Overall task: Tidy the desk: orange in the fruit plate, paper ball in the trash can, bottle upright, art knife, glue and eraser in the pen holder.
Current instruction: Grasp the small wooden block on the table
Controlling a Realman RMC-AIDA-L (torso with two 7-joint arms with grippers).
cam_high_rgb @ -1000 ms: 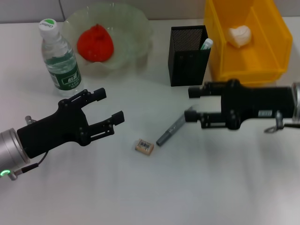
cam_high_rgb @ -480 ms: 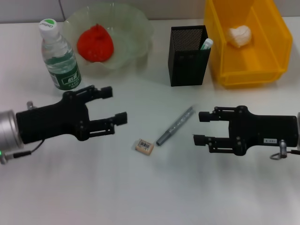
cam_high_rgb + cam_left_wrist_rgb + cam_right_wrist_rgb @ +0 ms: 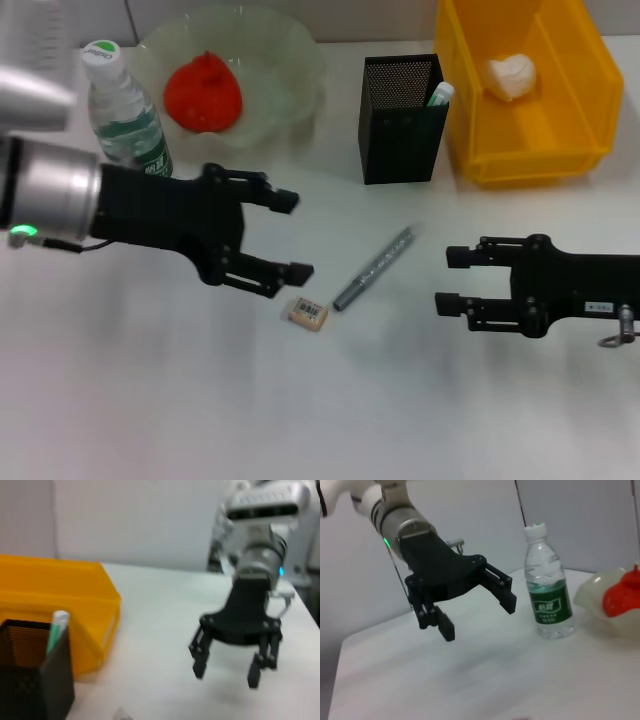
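- Fingers (image 3: 301, 271) of the left gripper (image 3: 293, 236) are spread wide, holding nothing, well above the desk, not yet over the eraser.
- The art knife (image 3: 374, 268) lies beside the eraser.
- The right gripper (image 3: 448, 279), fingers apart and empty, hovers right of the knife.
- The bottle (image 3: 126, 113) stands upright beside the fruit plate (image 3: 290, 70).

Beside the black mesh metal pen holder (image 3: 401, 118) stands a bright yellow plastic bin (image 3: 530, 90) holding a white crumpled paper ball (image 3: 511, 75). Farther from the holder: a pale green translucent plate (image 3: 262, 75) with a red-orange fruit (image 3: 203, 92), and a clear bottle (image 3: 126, 118) with a green label and white cap.
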